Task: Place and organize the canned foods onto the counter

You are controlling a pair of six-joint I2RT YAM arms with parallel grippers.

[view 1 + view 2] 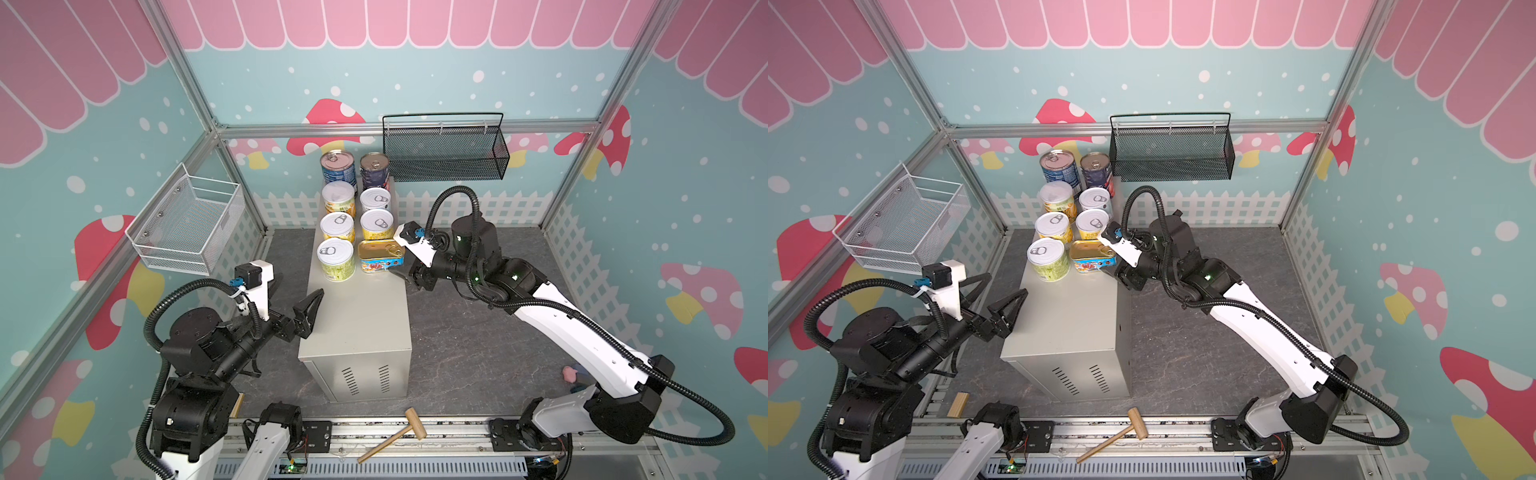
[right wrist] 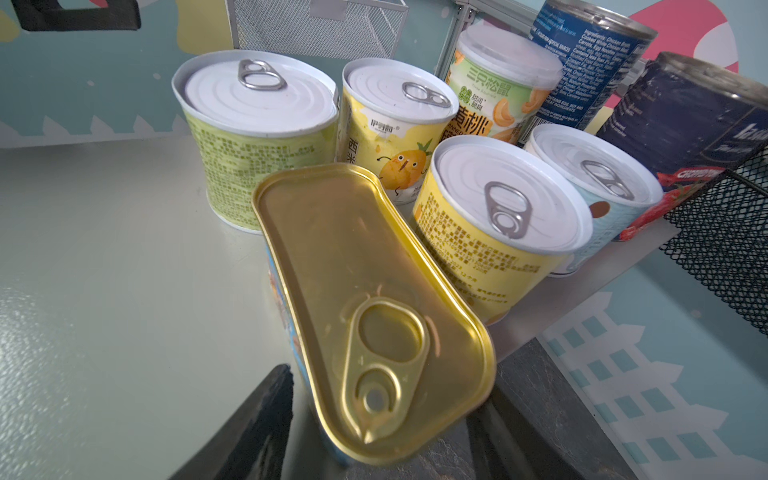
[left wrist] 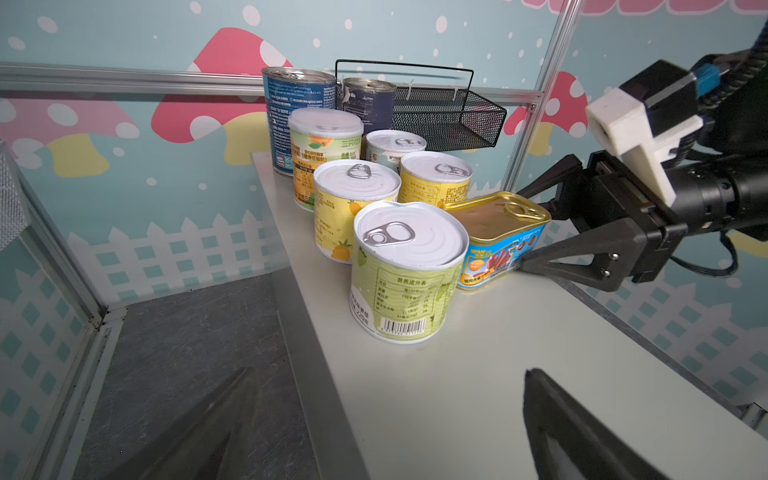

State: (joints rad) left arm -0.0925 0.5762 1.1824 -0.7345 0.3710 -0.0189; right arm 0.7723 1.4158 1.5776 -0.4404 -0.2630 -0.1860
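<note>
On the far half of the beige counter the canned foods stand in two rows. A blue tin and a navy tin are at the back. Short yellow and green tins fill the rows, and the flat gold tin sits nearest on the right, one end over the counter's edge. My right gripper straddles that end. A thin strip of counter shows beside one finger, so it is open. My left gripper hangs wide open and empty at the counter's left edge.
A black mesh basket hangs on the back wall close to the navy tin. On the left wall is a white wire basket. A wooden mallet lies on the front rail, and a small pink thing lies by the right arm's base.
</note>
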